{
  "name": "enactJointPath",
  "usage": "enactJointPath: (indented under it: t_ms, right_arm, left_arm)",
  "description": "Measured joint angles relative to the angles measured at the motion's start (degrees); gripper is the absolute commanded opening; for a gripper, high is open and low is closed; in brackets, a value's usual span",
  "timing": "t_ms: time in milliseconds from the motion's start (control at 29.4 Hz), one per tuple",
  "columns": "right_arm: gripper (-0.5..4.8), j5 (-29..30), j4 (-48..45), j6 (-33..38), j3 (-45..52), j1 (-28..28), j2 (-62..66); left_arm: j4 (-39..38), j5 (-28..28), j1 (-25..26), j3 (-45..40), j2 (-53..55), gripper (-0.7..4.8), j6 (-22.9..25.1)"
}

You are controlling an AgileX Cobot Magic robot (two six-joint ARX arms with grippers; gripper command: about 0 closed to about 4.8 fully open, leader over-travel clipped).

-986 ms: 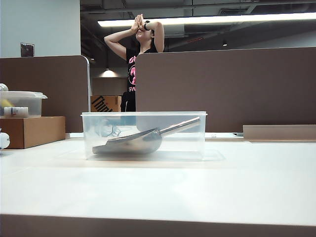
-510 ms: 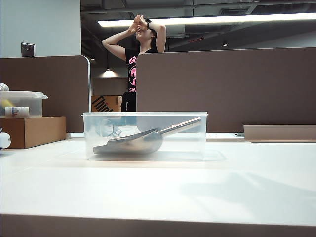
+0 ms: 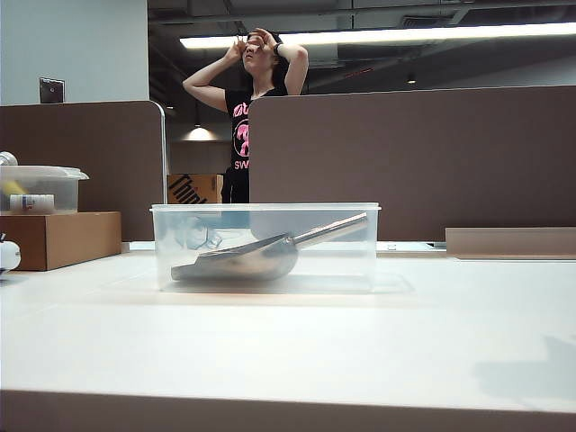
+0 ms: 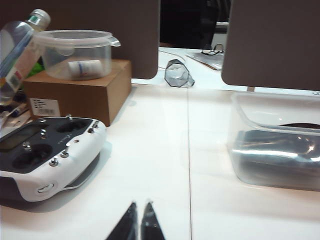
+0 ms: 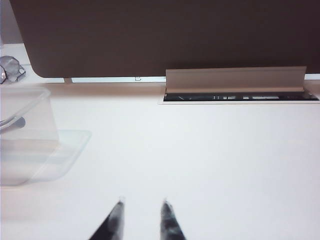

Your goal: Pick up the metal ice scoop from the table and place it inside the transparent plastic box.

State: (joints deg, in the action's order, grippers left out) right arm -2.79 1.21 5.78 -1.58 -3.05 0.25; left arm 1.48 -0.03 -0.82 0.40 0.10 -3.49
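I see the metal ice scoop unmoved inside the transparent plastic box; only the person behind has lowered her hands. Left claw together, right claw slightly apart, both empty above the white surface, brown partitions behind.

A brown cardboard box serves as landmark. On top of it sits a small lidded tub. Beside it lies a white remote controller. A clear bottle leans near it. Behind stands a person.
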Motion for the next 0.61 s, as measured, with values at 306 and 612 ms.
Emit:
enactJointPath:
  t_ms: [306,612]
  right_arm:
    - [0.94,0.02,-1.36,-0.28,1.38,-0.11,-0.04]
    - [0.94,0.09,-1.36,-1.27,1.38,-0.15,-0.04]
  left_arm:
    - [-0.04,0.04,0.0,0.0,0.0,0.21,0.0]
    - [-0.04,0.02,0.0,0.0,0.0,0.21,0.0]
